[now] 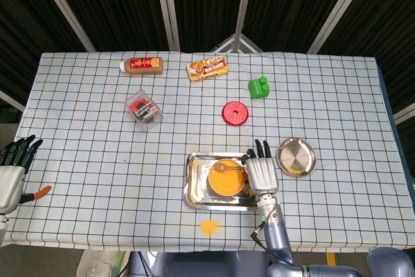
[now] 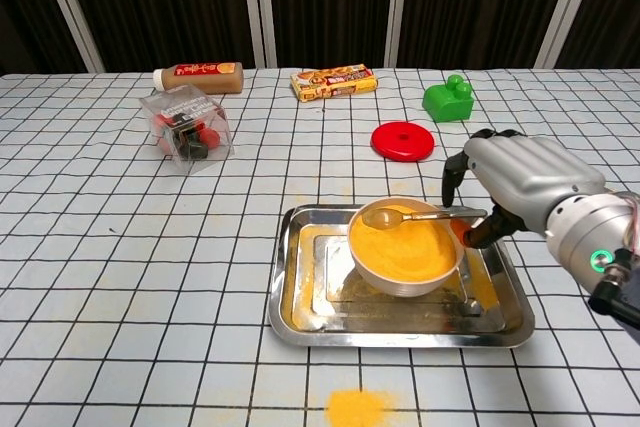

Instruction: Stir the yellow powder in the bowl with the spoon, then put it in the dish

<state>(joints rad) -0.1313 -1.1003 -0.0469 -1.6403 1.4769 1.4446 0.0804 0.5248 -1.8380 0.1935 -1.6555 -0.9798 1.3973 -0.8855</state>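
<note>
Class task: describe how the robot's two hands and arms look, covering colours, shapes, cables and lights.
Both hands have silver-grey shell backs and black fingers: the right hand and the left hand. The right forearm is a grey metallic cylinder with a small green light; a thin black cable runs beside the wrist.

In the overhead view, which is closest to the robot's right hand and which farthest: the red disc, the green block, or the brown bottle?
From the right hand:
1. Red disc, just beyond it, slightly left.
2. Green block, farther back.
3. Brown bottle, far back left.

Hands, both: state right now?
Left hand: open, holding nothing, at the table edge.
Right hand: beside the handle of the metal spoon lying across the white bowl of yellow powder; grip cannot be told.
</note>
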